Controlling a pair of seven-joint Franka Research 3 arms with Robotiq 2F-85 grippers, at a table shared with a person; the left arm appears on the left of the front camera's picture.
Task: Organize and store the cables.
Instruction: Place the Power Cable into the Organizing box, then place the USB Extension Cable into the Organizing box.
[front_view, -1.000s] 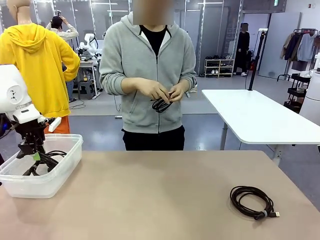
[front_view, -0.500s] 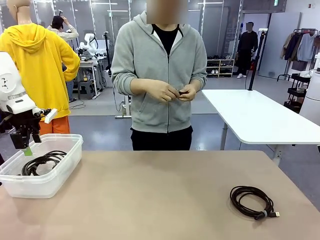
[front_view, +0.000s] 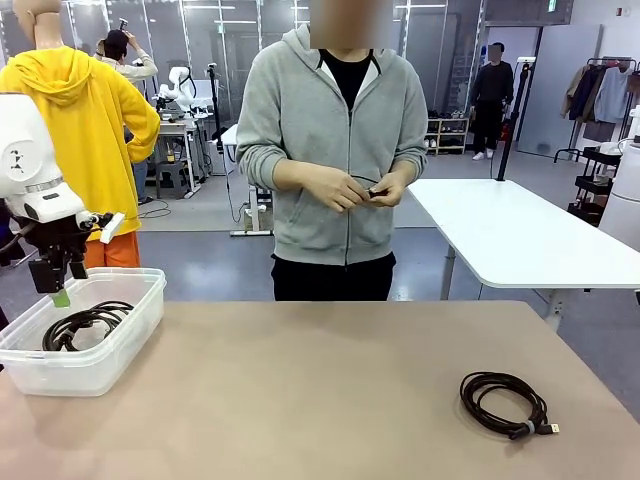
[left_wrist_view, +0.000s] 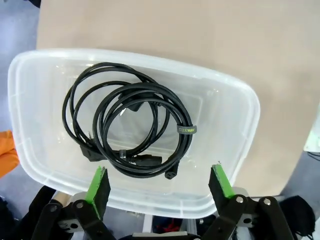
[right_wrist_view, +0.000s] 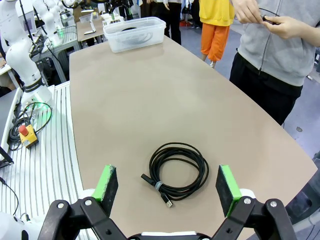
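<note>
Two coiled black cables (left_wrist_view: 131, 126) lie in the clear plastic bin (front_view: 125, 335) at the table's left; the same cables (front_view: 82, 325) show through its wall in the front view. My left gripper (left_wrist_view: 159, 185) hangs open above the bin (left_wrist_view: 235, 125), holding nothing; its green pad (front_view: 62, 297) sits over the bin's far left rim. A dark brown coiled cable (front_view: 504, 403) rests on the table's right; my open right gripper (right_wrist_view: 170, 186) faces that cable (right_wrist_view: 177, 170) from the side. The person's hands (front_view: 362, 188) hold a thin black cord (right_wrist_view: 267, 19) at chest height.
The tan table (front_view: 320, 400) stretches between bin and brown coil. A white table (front_view: 510, 235) stands behind at right. In the right wrist view another white arm (right_wrist_view: 22, 50) and a red emergency-stop button (right_wrist_view: 24, 132) sit beside the table's edge.
My left gripper rose out of the bin, leaving the coil inside. The person shifted right and held the black cord slack between both hands.
</note>
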